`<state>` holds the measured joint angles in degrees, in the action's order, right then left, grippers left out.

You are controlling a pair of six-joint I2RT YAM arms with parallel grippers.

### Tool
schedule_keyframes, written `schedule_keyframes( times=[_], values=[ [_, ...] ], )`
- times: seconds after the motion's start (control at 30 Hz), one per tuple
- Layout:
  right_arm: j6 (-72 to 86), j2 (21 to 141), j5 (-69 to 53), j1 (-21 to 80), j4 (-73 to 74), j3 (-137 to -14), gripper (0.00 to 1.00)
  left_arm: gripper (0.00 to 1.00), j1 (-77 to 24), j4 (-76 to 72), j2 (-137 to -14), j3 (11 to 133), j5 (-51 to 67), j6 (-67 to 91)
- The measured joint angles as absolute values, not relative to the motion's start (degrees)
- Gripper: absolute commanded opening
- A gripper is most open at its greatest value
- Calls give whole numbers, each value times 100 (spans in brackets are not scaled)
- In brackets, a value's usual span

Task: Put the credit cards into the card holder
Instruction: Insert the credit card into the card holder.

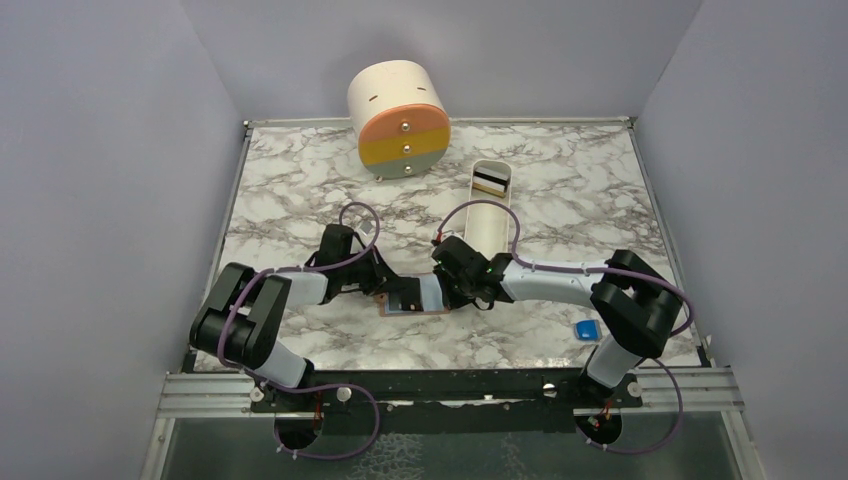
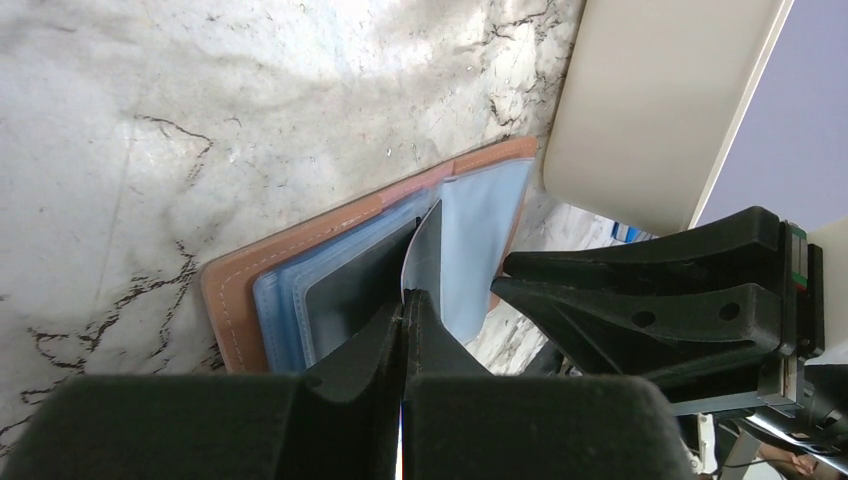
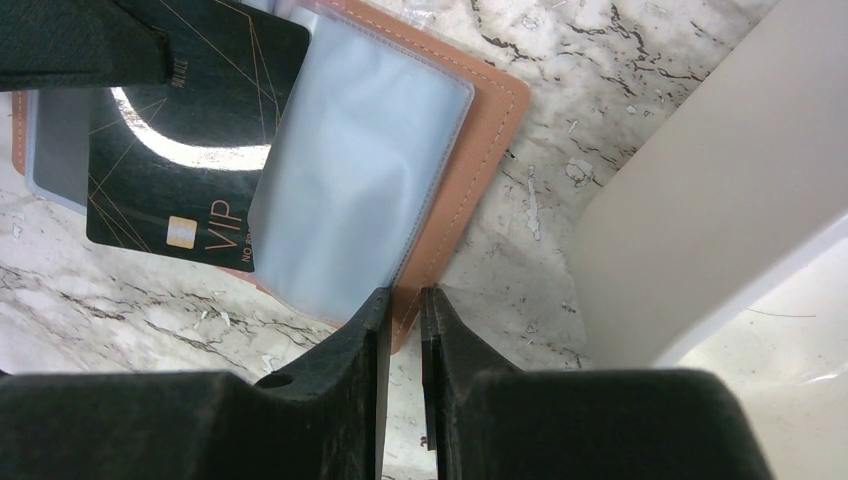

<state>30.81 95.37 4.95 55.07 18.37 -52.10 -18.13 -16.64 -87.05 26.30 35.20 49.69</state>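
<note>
The tan card holder (image 1: 432, 296) lies open on the marble between both arms, its light-blue clear sleeves (image 3: 360, 180) facing up. My left gripper (image 2: 404, 298) is shut on a black credit card (image 3: 180, 150) marked VIP, which bends and runs with its far edge under a sleeve leaf. In the left wrist view the card (image 2: 424, 245) shows edge-on, rising from the tips. My right gripper (image 3: 402, 298) stands at the holder's tan edge (image 3: 480, 160). Its jaws are a narrow gap apart with the tan edge reaching in between their tips. More credit cards (image 1: 491, 182) lie in the white tray's far end.
The long white oblong tray (image 1: 485, 225) stands right behind the right gripper, its wall (image 3: 700, 200) close beside the fingers. A round drum (image 1: 398, 118) with orange, yellow and grey bands sits at the back. A small blue block (image 1: 586, 329) lies at the near right.
</note>
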Motion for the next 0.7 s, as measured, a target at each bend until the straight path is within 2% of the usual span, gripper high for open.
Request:
schedule_keyframes(
  times=[0.7],
  values=[
    [3129,9526,499,5542,1706,-5157,17,0,-1813,-1540,-8390,2545,3225,4873]
  ],
)
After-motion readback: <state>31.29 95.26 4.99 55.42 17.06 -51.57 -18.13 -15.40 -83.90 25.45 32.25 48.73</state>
